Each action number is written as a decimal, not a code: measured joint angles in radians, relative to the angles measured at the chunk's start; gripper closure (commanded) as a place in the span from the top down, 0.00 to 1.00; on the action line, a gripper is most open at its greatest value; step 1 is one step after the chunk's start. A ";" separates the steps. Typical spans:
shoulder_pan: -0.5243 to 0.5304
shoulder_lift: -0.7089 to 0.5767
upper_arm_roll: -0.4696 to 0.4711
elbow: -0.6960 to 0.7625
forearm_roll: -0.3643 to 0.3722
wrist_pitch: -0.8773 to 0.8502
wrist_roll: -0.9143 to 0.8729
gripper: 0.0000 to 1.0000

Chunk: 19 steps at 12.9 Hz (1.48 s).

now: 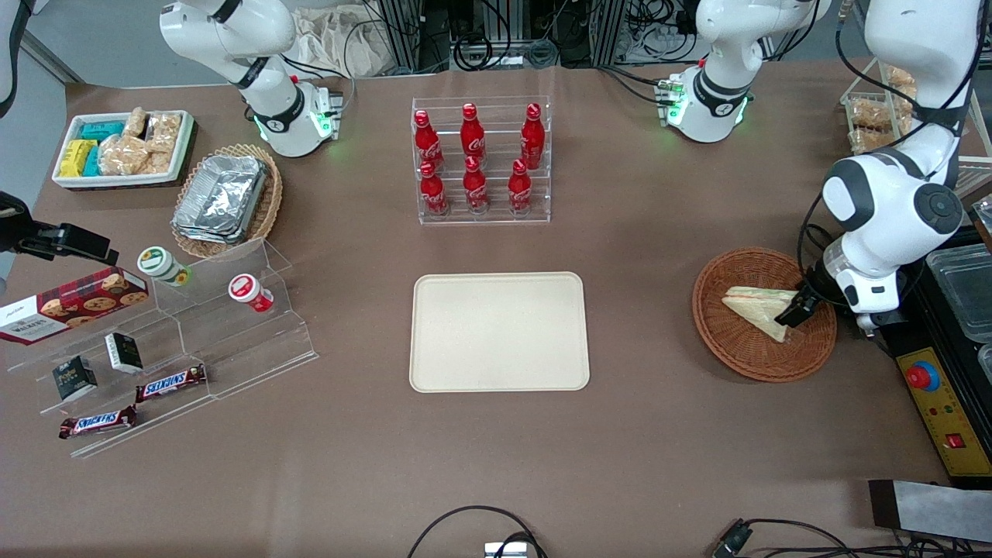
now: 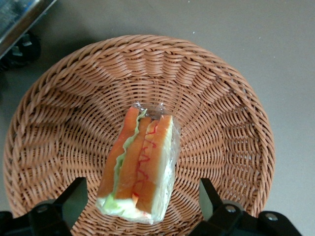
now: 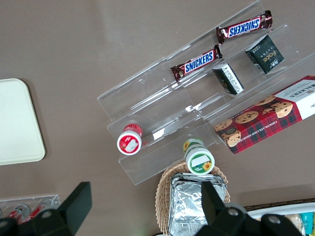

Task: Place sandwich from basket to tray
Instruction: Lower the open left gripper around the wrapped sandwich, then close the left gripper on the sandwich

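Note:
The sandwich (image 1: 756, 308), wrapped in clear film, lies in the round reddish-brown wicker basket (image 1: 732, 353) toward the working arm's end of the table. Its cut edge of orange-red and green filling (image 2: 140, 167) faces the wrist camera, with the basket's weave (image 2: 221, 123) all round it. My gripper (image 1: 795, 311) hangs low over the basket, open, its two fingers (image 2: 74, 196) standing either side of the sandwich's end with a gap on each side (image 2: 141, 199). The cream-beige tray (image 1: 500, 332) lies flat at the middle of the table, bare.
A clear rack of red bottles (image 1: 482, 159) stands farther from the front camera than the tray. A yellow control box with a red button (image 1: 938, 403) and clear lidded containers (image 1: 967, 288) sit beside the basket. An acrylic snack stand (image 1: 178, 341) lies toward the parked arm's end.

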 measured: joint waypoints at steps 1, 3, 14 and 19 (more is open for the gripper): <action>0.000 0.008 -0.001 0.000 0.000 0.014 -0.004 1.00; 0.000 0.025 -0.002 0.000 -0.001 0.037 -0.008 1.00; -0.025 0.048 -0.008 -0.007 -0.003 0.071 -0.029 0.32; -0.039 0.034 -0.008 -0.007 -0.002 0.071 -0.028 0.32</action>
